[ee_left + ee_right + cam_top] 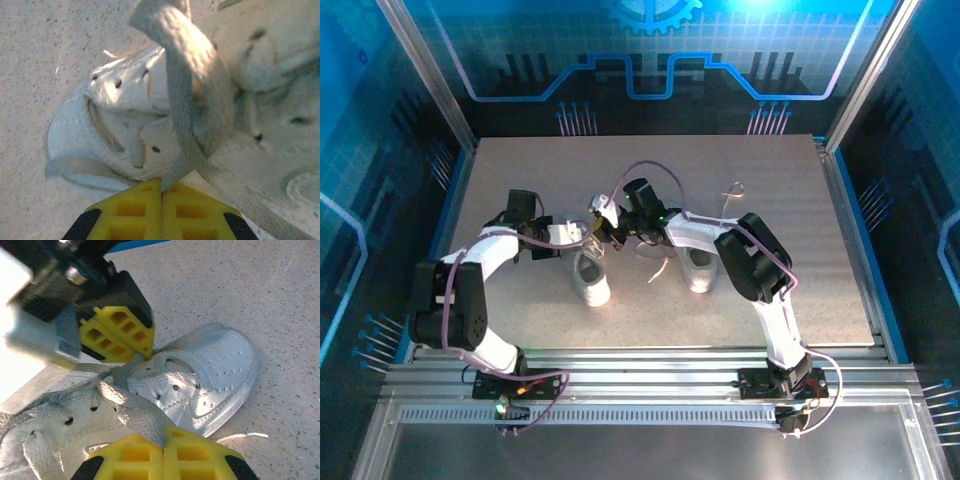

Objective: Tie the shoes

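Two small white shoes stand mid-table, the left shoe [591, 281] and the right shoe [698, 270]. Both grippers meet over the left shoe's lacing. My left gripper [588, 238] is shut on a flat white lace [172, 70] that rises from its yellow fingertips [145, 205] across the shoe [112, 95]. My right gripper [164, 441] is shut on another stretch of lace [136, 415] above the eyelets. In the right wrist view the left gripper [148, 354] pinches the lace near the tongue, with the shoe's toe [220, 365] pointing right. My right gripper [611, 230] sits just right of the left one.
A loose lace [660, 264] lies on the table between the shoes, and another thin lace end [732, 194] trails behind the right shoe. A lace tip [245, 435] rests on the speckled table [800, 200]. Metal frame rails [850, 220] border the surface.
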